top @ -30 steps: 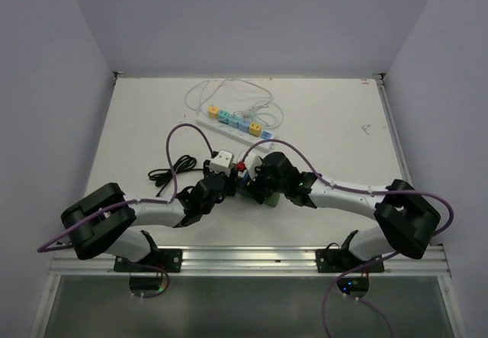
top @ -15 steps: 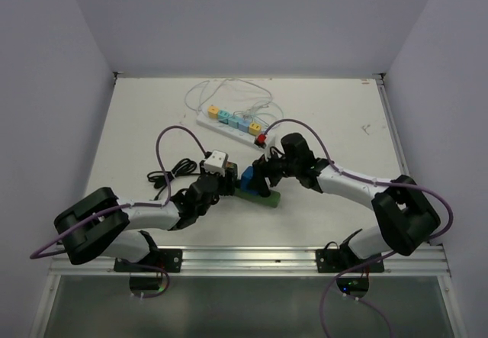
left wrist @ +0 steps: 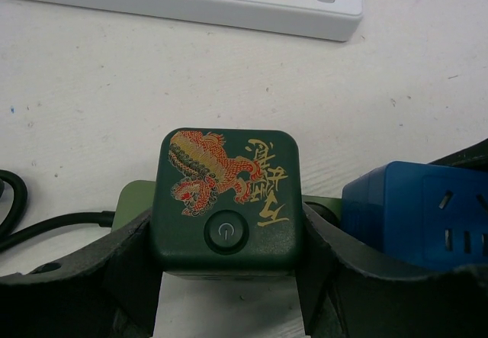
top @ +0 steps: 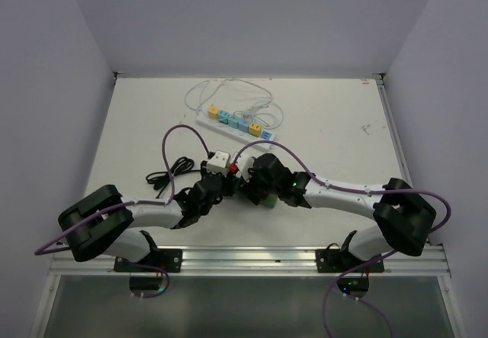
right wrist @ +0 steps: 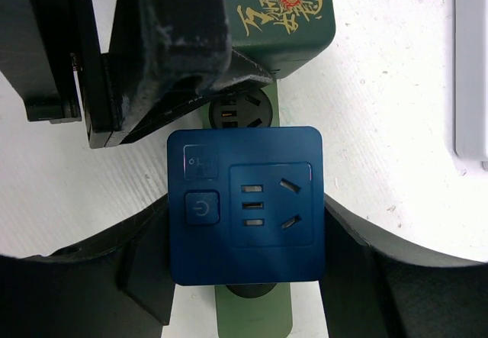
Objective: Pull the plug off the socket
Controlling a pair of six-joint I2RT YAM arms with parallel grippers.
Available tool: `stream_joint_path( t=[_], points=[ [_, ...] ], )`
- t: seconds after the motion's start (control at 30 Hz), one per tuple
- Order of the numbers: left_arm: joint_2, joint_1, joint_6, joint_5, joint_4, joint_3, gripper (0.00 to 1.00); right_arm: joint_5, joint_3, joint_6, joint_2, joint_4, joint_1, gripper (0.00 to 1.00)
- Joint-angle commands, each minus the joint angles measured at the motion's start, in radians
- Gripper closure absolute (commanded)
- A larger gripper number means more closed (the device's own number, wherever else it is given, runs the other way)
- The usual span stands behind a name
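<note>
From above: white table (top: 335, 124) between lavender walls (top: 46, 86), white power strip (top: 236, 123) at the back.
Left wrist: left gripper (left wrist: 226, 262), half-open, clamps dragon-printed green plug (left wrist: 226, 193).
Right wrist: right gripper (right wrist: 245, 269) clamps blue plug (right wrist: 245, 201) on green socket strip (right wrist: 255, 315).

I work in a lab cell — white bench (top: 335, 124) boxed by bare walls (top: 252, 17), metal rail (top: 252, 255) at its near edge.

The right tool (right wrist: 245, 235) clamps the blue plug (right wrist: 245, 201) over the green socket strip (right wrist: 255, 319), just beside the dragon-printed cube (right wrist: 288, 14)
</note>
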State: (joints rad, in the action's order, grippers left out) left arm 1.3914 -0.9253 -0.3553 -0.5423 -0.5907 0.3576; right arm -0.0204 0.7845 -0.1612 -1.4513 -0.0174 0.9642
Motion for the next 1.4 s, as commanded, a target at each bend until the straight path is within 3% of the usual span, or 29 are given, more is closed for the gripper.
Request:
stream_joint_path(
  t=[0.0,0.1,0.23,0.33,0.53,0.67,0.8,1.0,1.2,1.37],
  points=[
    [0.054,0.002,-0.027,0.005,0.094,0.027,1.0,-0.021,0.081,0.0,0.031,0.14,0.027,0.79],
    [0.047,0.002,-0.027,-0.001,0.091,0.017,1.0,0.131,0.068,0.104,0.054,0.175,-0.045,0.79],
    [0.017,0.002,-0.027,0.001,0.06,-0.012,1.0,0.381,0.059,0.371,0.04,0.256,-0.267,0.78],
    [0.008,0.002,-0.017,0.004,0.046,-0.028,1.0,0.467,0.082,0.44,0.005,0.257,-0.327,0.78],
    [0.018,0.002,-0.017,0.005,0.051,-0.019,1.0,0.381,0.101,0.272,0.009,0.168,-0.247,0.76],
    [0.029,0.002,-0.017,-0.001,0.071,0.0,1.0,0.046,0.116,0.051,0.025,0.076,-0.064,0.76],
    [0.035,0.002,-0.02,-0.002,0.075,0.003,1.0,-0.068,0.09,0.005,0.049,0.105,0.027,0.76],
    [0.043,0.002,-0.022,-0.002,0.078,0.009,1.0,-0.05,0.07,0.076,0.08,0.146,-0.001,0.75],
    [0.038,0.002,-0.02,-0.001,0.072,0.001,1.0,0.272,0.073,0.313,0.083,0.211,-0.223,0.71],
    [0.038,0.002,-0.017,0.004,0.071,0.0,1.0,0.319,0.145,0.276,0.025,0.117,-0.249,0.7]
  ],
)
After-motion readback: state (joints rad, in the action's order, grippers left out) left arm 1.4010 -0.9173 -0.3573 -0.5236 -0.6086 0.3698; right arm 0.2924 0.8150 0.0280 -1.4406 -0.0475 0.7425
